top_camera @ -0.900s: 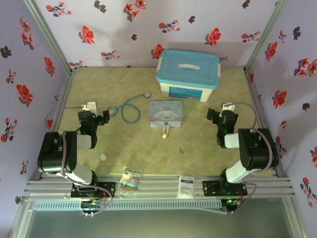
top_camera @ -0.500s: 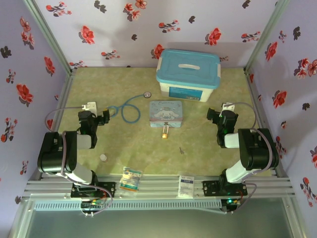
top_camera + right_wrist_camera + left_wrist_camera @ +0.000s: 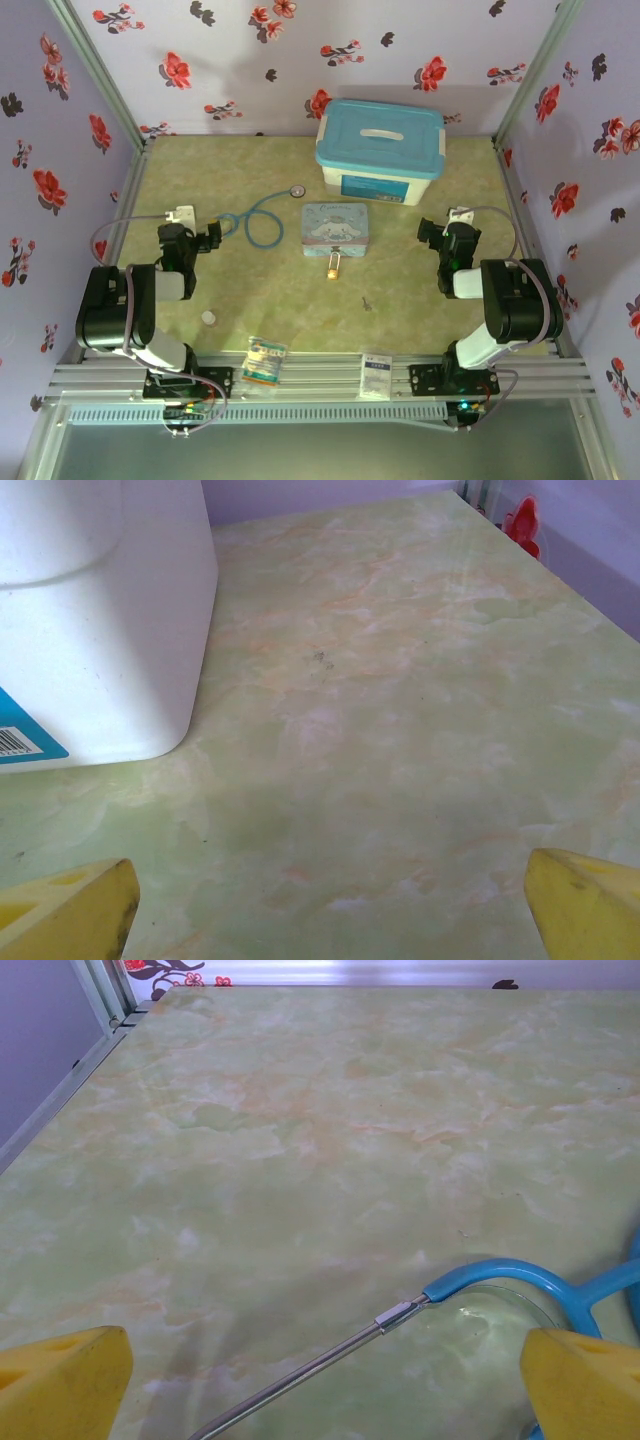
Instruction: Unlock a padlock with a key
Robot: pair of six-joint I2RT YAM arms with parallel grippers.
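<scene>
Jaws wide apart and empty, the left claw (image 3: pixel 210 237) hangs left of the cartoon tin (image 3: pixel 336 229), the right claw (image 3: pixel 428 232) to its right. Nothing has shifted in the last second, so the unlocking has evidently not begun. Both arms sit folded back. The padlock (image 3: pixel 332 268) lies just on the tin's near side, the key (image 3: pixel 367 301) nearer still, slightly right, on the bench (image 3: pixel 250 290).

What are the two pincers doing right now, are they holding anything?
Left pincer: open, holding nothing.
Right pincer: open, holding nothing.
</scene>
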